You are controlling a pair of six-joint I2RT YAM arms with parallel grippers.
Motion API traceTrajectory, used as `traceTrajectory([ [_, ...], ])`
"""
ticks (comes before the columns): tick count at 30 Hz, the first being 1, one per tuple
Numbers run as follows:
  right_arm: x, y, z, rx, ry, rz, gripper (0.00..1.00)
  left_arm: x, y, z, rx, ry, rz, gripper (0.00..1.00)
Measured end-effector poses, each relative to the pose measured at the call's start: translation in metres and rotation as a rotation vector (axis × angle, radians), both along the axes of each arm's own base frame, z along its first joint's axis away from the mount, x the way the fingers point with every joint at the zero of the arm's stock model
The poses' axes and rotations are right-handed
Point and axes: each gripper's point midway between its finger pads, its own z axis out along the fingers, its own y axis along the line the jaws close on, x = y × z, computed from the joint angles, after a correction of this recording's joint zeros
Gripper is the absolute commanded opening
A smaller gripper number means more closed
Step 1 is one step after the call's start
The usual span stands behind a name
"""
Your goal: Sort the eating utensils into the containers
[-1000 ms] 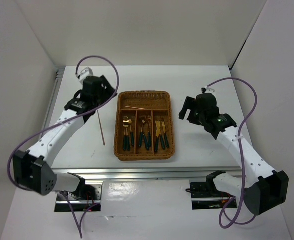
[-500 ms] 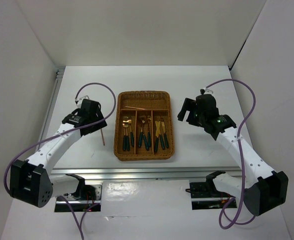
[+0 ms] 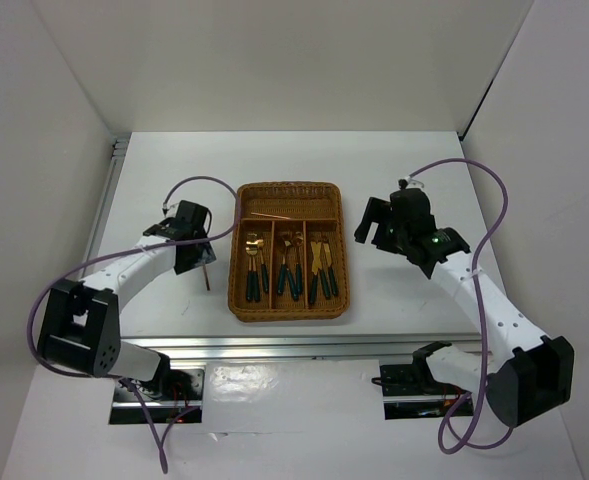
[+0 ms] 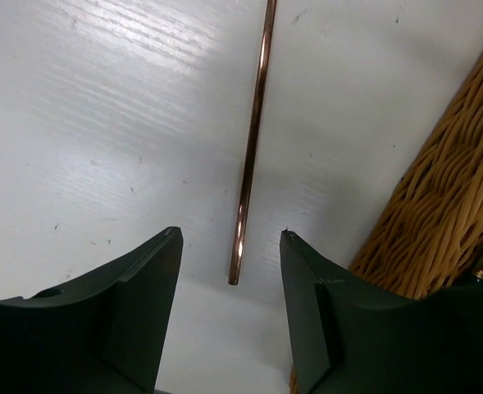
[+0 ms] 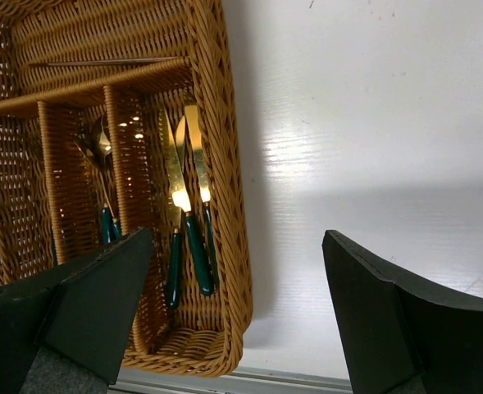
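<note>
Chopstick [image 4: 253, 148] lies on worktop [image 4: 102, 123] betw. your left fingers [image 4: 138, 316], gap each side, not gripped; right fingers [image 5: 89, 304] wide, empty, near tray [image 5: 225, 123].

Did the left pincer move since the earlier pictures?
Yes. Beside the tray, the left pincer moved from its far corner to its middle, toward the near edge.

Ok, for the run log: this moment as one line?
left hand: open, astride loose chopstick on table | right hand: open, empty, beside tray | tray: holds cutlery, other chopstick
</note>
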Motion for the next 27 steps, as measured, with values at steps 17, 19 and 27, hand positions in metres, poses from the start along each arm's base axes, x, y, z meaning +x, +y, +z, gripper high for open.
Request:
traceTrajectory([
  [17,0.001,0.0,-0.011,-0.014,0.03,-0.003,0.92,0.014,0.006,-0.032,0.006,0.046,-0.018,0.59],
  [19,0.001,0.0,-0.011,-0.014,0.031,-0.003,0.92,0.015,0.006,-0.034,0.008,0.051,-0.02,0.59],
  [27,0.001,-0.001,-0.015,-0.021,0.042,-0.006,0.92,0.017,0.007,-0.046,0.019,0.08,-0.023,0.52],
])
